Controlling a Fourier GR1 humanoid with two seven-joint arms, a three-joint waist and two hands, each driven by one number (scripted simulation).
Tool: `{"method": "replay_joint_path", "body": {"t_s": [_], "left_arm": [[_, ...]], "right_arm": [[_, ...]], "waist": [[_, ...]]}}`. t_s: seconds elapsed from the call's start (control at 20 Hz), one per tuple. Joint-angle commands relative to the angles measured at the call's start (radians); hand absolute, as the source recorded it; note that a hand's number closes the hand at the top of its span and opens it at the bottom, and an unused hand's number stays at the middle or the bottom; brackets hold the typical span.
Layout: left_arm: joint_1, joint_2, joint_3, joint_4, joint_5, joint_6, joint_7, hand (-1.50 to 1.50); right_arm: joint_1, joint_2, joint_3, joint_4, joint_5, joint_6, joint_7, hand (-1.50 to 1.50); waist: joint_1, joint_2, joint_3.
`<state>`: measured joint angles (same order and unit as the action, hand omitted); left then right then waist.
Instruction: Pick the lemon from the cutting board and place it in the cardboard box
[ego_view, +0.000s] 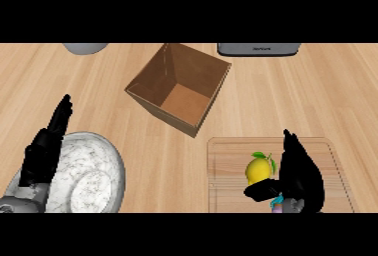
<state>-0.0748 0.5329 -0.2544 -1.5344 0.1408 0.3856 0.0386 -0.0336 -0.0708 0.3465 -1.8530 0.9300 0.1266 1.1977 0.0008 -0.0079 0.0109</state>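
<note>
A yellow lemon (258, 169) with a green leaf lies on the wooden cutting board (229, 170) at the lower right. My right hand (299, 172) stands just right of the lemon with fingers straight and pointing away, its thumb (260, 190) reaching under the lemon's near end; the hand is open and not closed round the fruit. The open brown cardboard box (179, 87) sits empty up and left of the board. My left hand (46, 145) rests open at the far left, fingers up.
A white marbled plate (92, 175) lies at the lower left, partly under my left hand. A grey round object (85, 47) and a dark grey appliance (258, 49) sit at the counter's far edge.
</note>
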Motion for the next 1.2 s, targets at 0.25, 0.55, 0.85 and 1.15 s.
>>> {"method": "replay_joint_path", "body": {"t_s": [0.25,0.55,0.85,1.15], "left_arm": [[0.086,-0.010,0.005,0.024,0.021,-0.064,-0.031,0.00],[0.041,0.010,0.035,-0.017,0.027,-0.078,0.069,0.00],[0.057,-0.058,0.011,0.029,-0.029,-0.058,0.002,0.00],[0.071,-0.066,0.022,-0.009,-0.037,-0.056,0.038,0.00]], "right_arm": [[0.007,0.069,-0.005,0.087,0.068,0.013,0.141,-1.50],[-0.057,0.070,-0.087,0.075,0.043,0.073,0.137,-1.50],[0.001,0.070,-0.031,0.085,0.072,0.012,0.111,-1.50],[-0.030,0.070,-0.040,0.141,0.059,-0.009,0.113,-1.50]], "waist": [[0.008,0.008,-0.012],[0.008,0.007,-0.011],[-0.001,0.008,-0.011],[0.005,0.008,-0.011]]}}
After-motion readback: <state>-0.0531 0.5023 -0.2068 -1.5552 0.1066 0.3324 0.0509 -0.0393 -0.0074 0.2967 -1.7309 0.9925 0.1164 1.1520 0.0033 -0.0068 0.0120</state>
